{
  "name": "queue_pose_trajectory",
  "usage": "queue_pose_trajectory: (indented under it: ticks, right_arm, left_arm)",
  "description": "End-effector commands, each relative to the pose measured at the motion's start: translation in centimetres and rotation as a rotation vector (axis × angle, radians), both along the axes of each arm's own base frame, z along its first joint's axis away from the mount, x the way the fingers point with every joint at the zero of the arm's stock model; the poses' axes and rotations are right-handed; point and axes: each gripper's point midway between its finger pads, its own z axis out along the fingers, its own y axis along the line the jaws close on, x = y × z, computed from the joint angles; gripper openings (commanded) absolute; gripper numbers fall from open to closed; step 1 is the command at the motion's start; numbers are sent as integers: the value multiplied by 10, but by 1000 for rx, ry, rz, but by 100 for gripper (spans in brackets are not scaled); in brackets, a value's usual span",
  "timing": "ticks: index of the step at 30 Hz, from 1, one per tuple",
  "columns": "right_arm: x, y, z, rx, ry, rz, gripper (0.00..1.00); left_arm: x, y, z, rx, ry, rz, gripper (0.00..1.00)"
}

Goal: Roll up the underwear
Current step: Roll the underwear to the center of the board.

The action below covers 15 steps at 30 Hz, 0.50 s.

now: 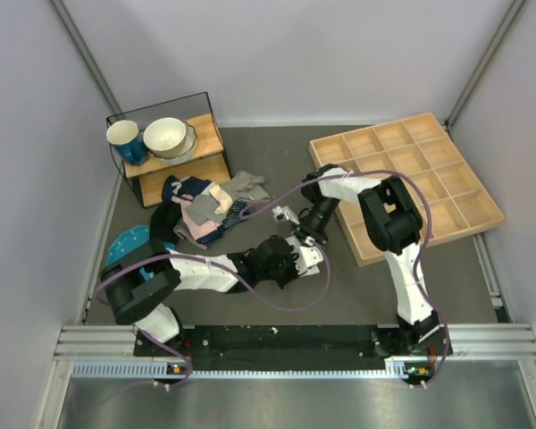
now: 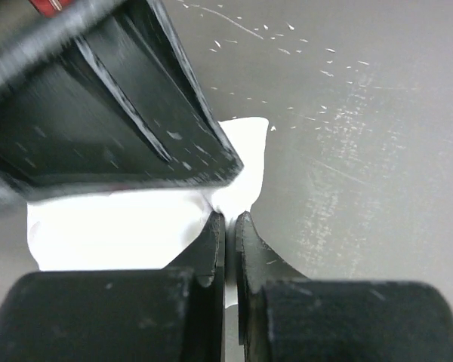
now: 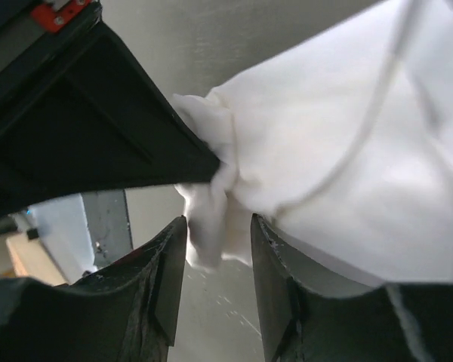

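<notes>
The white underwear (image 1: 312, 257) lies on the grey table in the middle, between both grippers. My left gripper (image 1: 294, 253) is shut on a thin edge of the white cloth; in the left wrist view (image 2: 230, 219) the jaws pinch that edge and the cloth (image 2: 106, 226) spreads out to the left. My right gripper (image 1: 305, 235) is just above it. In the right wrist view (image 3: 219, 226) its jaws stand apart with a bunched fold of the underwear (image 3: 347, 166) hanging between them. Each wrist view shows the other gripper's dark body at the upper left.
A pile of mixed clothes (image 1: 205, 206) lies left of centre. Behind it a wire-frame shelf holds a blue cup (image 1: 126, 140) and a white bowl (image 1: 168, 136). A wooden compartment tray (image 1: 406, 174) sits at the right. A blue item (image 1: 128, 244) lies at the far left.
</notes>
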Motion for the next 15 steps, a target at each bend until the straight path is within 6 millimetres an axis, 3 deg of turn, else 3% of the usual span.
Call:
queue_pose_trajectory:
  ticks: [1, 9, 15]
  right_arm:
    - [56, 8, 48, 193, -184, -135, 41]
    - [86, -13, 83, 344, -286, -265, 41]
    - [75, -17, 121, 563, -410, -216, 41]
  left_arm:
    - [-28, 13, -15, -24, 256, -55, 0]
    - [-26, 16, -23, -58, 469, -53, 0]
    - [-16, 21, -26, -114, 684, -35, 0]
